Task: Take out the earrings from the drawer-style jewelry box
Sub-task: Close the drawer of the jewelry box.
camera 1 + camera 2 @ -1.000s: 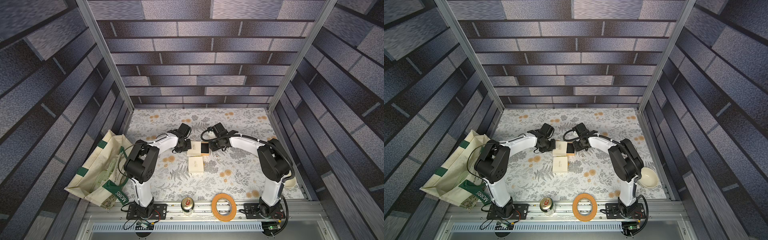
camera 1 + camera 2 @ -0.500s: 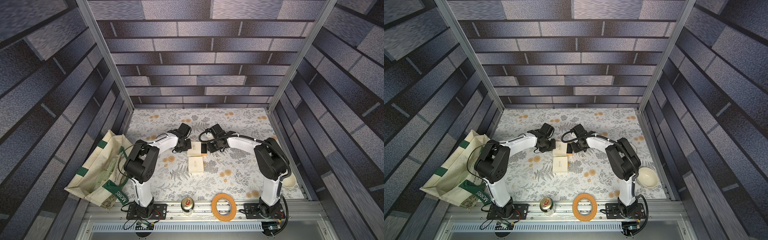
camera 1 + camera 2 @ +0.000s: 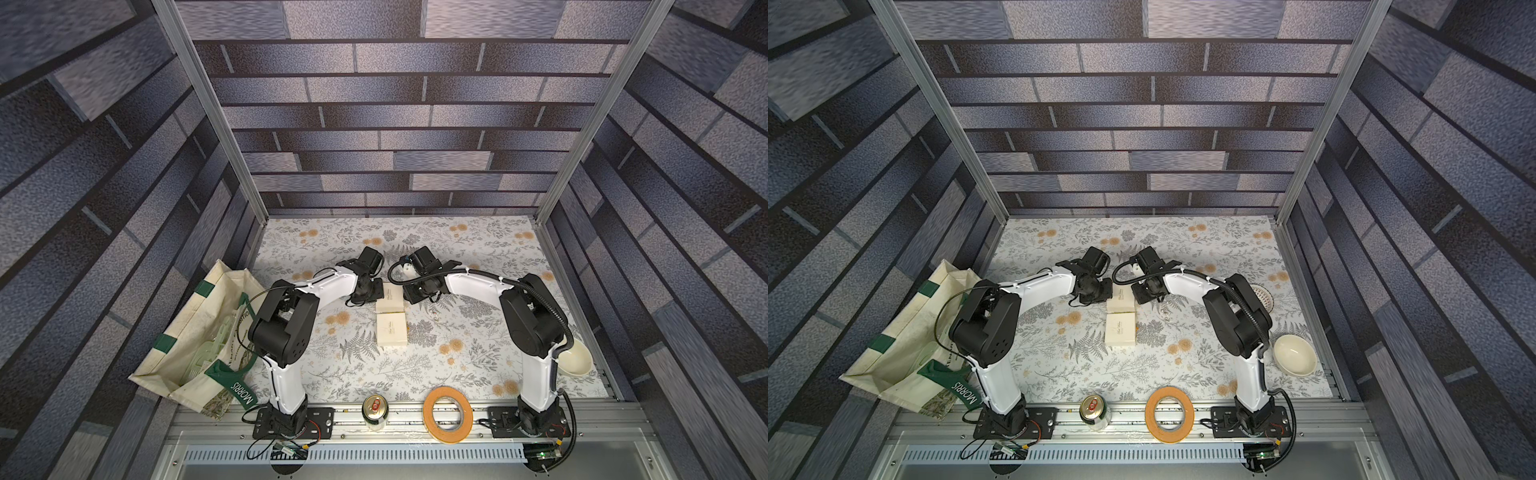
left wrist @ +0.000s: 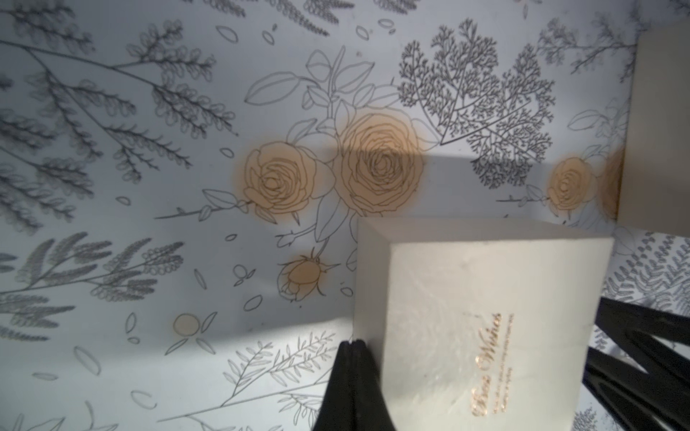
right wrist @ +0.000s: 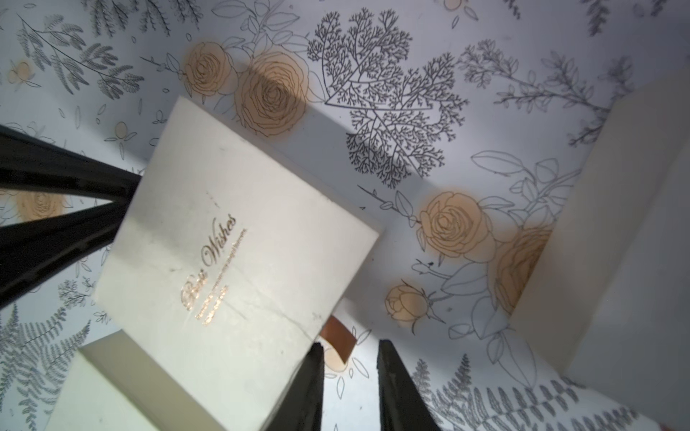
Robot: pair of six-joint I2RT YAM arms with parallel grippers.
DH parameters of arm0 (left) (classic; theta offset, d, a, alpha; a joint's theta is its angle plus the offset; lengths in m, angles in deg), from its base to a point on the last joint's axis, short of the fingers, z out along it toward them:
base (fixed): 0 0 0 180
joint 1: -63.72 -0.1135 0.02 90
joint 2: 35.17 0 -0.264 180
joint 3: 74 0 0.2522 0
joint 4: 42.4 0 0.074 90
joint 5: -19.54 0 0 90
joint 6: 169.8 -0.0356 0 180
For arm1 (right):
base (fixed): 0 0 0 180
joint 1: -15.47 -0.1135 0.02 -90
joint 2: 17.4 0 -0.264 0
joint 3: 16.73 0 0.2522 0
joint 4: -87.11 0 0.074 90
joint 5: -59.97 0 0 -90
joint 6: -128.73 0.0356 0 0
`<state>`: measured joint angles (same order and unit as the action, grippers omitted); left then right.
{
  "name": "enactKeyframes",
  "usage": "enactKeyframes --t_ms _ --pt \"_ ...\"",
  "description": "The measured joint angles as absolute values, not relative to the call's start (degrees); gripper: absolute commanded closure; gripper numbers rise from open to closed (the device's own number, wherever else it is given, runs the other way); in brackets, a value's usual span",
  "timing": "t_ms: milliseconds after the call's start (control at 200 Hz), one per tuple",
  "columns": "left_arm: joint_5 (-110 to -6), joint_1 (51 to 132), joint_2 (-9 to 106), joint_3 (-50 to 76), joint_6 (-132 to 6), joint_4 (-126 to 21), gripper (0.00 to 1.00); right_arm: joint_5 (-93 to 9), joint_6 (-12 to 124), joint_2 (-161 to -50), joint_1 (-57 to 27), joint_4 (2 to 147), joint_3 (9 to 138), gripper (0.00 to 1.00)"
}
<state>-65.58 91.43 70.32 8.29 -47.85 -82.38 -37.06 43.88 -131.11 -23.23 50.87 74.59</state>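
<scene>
Two cream boxes lie mid-table in both top views: the jewelry box [image 3: 390, 297] lettered in gold and a second box [image 3: 391, 334] just in front of it. My left gripper [image 4: 353, 341] is shut, its tips pressed against one side of the jewelry box [image 4: 481, 328]. On the opposite side, my right gripper [image 5: 349, 350] stands open, its fingers [image 5: 315, 358] on either side of a brown pull tab [image 5: 338, 336] without touching it. Tiny glinting specks, probably the earrings [image 3: 435, 314], lie on the cloth right of the boxes.
A cream-and-green tote bag [image 3: 199, 345] lies at the left. A can [image 3: 375, 411] and an orange tape roll [image 3: 447, 413] sit on the front rail. A cream bowl [image 3: 575, 361] stands at the right, behind the right arm.
My right gripper has moved left, up against the jewelry box. The dark strip seen on the box's right side no longer shows. The left arm has stayed put.
</scene>
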Motion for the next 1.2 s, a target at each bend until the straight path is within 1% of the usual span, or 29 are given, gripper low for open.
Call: enactKeyframes --t_ms 235,411,601,706,801,972,1087,1202 --pt "-65.99 91.4 70.32 8.27 -47.85 -82.35 1.0 -36.44 44.25 -131.53 -23.65 50.87 74.59 0.72" --pt "-66.3 90.88 68.77 7.61 -47.76 -82.38 0.98 -34.57 44.27 -130.74 -24.11 50.87 74.46 0.72" --pt "-65.8 88.12 62.19 7.57 -47.63 -81.7 0.96 -30.41 44.29 -124.62 -24.11 50.92 72.88 0.72" --pt "-63.22 85.85 58.72 7.57 -47.55 -79.25 0.95 -28.62 44.53 -120.4 -23.17 50.96 71.77 0.71" --pt "-60.46 84.17 57.1 7.64 -47.2 -76.43 0.94 -27.88 45.23 -117.15 -20.87 50.89 70.76 0.71" --pt "-54.41 83.67 57.47 9.47 -46.78 -73.68 0.92 -27.42 46.26 -113.15 -12.63 50.83 70.13 0.7" --pt "-50.21 83.67 59.5 11.68 -46.06 -71.36 0.91 -26.61 46.48 -112.25 -7.87 49.78 70.92 0.69" --pt "-46.3 83.67 62.82 14.15 -44.49 -68.89 0.91 -26.41 46.54 -112.62 -5.2 47.51 73.78 0.69"
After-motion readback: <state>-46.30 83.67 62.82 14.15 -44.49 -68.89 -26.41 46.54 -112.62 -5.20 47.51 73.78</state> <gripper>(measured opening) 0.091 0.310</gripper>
